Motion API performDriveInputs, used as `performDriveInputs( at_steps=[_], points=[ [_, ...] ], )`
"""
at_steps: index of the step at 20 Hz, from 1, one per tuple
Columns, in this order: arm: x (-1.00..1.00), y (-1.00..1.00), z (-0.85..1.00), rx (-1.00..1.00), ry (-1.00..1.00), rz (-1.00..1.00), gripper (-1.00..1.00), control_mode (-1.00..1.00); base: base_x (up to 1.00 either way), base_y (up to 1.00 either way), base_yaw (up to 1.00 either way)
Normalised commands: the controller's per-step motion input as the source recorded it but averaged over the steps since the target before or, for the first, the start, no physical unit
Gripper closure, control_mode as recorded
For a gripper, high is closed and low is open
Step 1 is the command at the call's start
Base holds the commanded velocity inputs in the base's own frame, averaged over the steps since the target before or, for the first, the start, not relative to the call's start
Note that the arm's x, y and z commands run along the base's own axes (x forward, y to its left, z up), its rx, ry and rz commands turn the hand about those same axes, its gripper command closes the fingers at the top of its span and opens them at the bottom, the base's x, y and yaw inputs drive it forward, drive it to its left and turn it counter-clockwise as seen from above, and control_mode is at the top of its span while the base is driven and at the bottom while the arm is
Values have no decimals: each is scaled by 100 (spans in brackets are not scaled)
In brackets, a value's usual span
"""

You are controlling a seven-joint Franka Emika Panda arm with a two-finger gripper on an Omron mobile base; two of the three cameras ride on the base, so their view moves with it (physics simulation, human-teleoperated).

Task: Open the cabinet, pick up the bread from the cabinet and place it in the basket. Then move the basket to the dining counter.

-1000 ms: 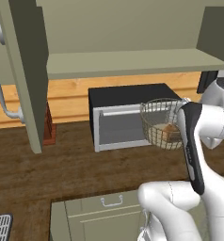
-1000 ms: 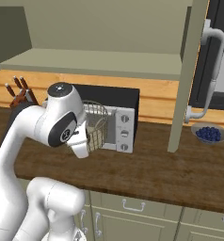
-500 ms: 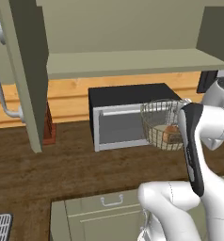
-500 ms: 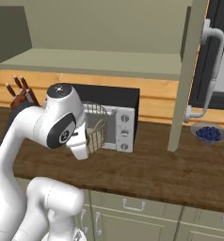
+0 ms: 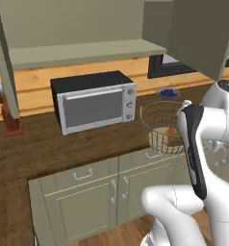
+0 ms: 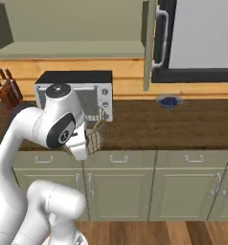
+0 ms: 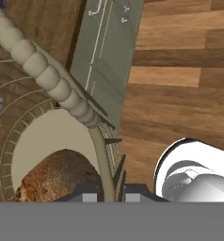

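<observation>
The basket [image 5: 165, 126] is hanging right of the toaster oven [image 5: 94, 101], beyond the worktop's [image 5: 44, 139] near edge, bread [image 7: 57, 176] sitting inside. I'm seeing my gripper [image 7: 106, 192] clamped together on what looks like its rim wire.

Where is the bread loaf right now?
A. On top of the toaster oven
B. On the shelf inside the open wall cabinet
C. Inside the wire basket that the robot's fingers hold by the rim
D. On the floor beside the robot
C. The bread lies on the tan base inside the basket, and the hand view shows the fingers pinching the basket's wall just below the beaded rim.
</observation>
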Motion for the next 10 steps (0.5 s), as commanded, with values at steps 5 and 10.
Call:
performDriveInputs(
  at_steps=[5, 10],
  points=[
    [0, 0, 0, 0, 0, 0, 100, 100, -4, -41, -86],
    [0, 0, 0, 0, 0, 0, 100, 100, 1, -51, -87]
  ],
)
